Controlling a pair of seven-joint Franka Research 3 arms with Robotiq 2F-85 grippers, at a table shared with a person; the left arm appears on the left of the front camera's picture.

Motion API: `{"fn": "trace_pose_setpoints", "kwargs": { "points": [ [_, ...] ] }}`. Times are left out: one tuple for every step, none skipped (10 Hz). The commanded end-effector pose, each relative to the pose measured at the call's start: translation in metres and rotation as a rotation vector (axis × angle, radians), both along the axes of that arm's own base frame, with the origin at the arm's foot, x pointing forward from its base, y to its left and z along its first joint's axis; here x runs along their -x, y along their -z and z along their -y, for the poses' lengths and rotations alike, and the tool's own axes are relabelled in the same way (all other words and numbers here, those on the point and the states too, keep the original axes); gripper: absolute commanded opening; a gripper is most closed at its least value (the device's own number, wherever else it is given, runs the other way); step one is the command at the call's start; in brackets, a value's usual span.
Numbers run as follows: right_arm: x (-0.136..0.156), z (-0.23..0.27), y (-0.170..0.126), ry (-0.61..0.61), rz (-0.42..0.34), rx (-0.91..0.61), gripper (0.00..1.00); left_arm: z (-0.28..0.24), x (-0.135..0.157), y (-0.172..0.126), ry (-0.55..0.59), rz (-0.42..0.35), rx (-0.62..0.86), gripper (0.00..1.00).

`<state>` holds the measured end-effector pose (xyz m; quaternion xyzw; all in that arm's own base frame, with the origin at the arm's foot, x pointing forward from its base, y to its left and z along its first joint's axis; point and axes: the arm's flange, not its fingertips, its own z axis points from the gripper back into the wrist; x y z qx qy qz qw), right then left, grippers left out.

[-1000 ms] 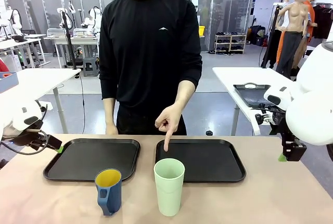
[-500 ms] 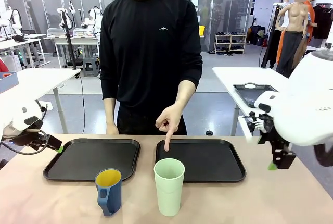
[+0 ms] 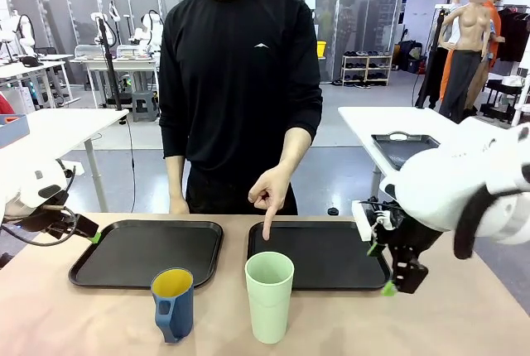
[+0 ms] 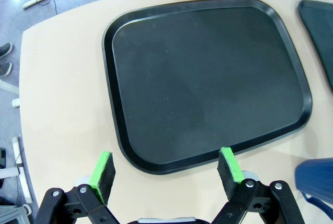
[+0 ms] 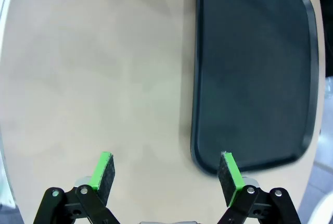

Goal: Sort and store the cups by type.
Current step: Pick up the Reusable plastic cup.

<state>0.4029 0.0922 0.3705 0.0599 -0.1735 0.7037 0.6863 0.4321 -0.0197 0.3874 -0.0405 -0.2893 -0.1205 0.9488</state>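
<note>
Tabletop (image 3: pixel 83 323): tumbler (image 3: pixel 269 296), mug (image 3: pixel 173 304) upright

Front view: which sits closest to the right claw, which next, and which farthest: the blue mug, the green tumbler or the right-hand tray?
From the right claw:
1. Right-hand tray, at the claw's edge.
2. Green tumbler, table middle.
3. Blue mug, farther left.

Our arms have rounded white shells. The right arm (image 3: pixel 464 182) bears a dark curved strap, and the left arm (image 3: pixel 25 182) has loops of black cable (image 3: pixel 41 236). The left gripper (image 4: pixel 166 164) and right gripper (image 5: pixel 166 164) are black, with bright green pads (image 4: pixel 104 168) and silver screws (image 4: pixel 246 184). The person wears a black long-sleeved shirt (image 3: pixel 240 83) with a small white chest mark (image 3: pixel 260 45).
</note>
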Motion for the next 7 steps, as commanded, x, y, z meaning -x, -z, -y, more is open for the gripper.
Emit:
{"fn": "trace_pose_setpoints", "kwargs": {
  "points": [
    [0.016, 0.006, 0.034, -0.039, -0.013, -0.239, 1.00, 0.000, 0.000, -0.001, 0.000, 0.002, 0.001, 1.00],
    [0.018, 0.005, 0.043, -0.049, -0.013, -0.310, 1.00, 0.000, 0.000, -0.001, 0.000, 0.002, 0.001, 1.00],
    [0.019, 0.003, 0.048, -0.059, -0.020, -0.366, 1.00, 0.000, 0.000, -0.001, 0.000, 0.002, 0.001, 1.00],
    [0.021, -0.001, 0.053, -0.082, -0.032, -0.414, 1.00, 0.000, 0.000, -0.001, 0.000, 0.002, 0.001, 1.00],
    [0.022, -0.003, 0.058, -0.099, -0.060, -0.490, 1.00, 0.000, 0.000, -0.001, 0.000, 0.002, 0.001, 1.00],
    [0.023, -0.006, 0.065, -0.116, -0.100, -0.573, 1.00, 0.000, 0.000, -0.001, 0.000, 0.002, 0.001, 1.00],
    [0.024, -0.010, 0.071, -0.125, -0.129, -0.629, 1.00, 0.000, 0.000, -0.001, 0.000, 0.002, 0.001, 1.00]
  ]
}}
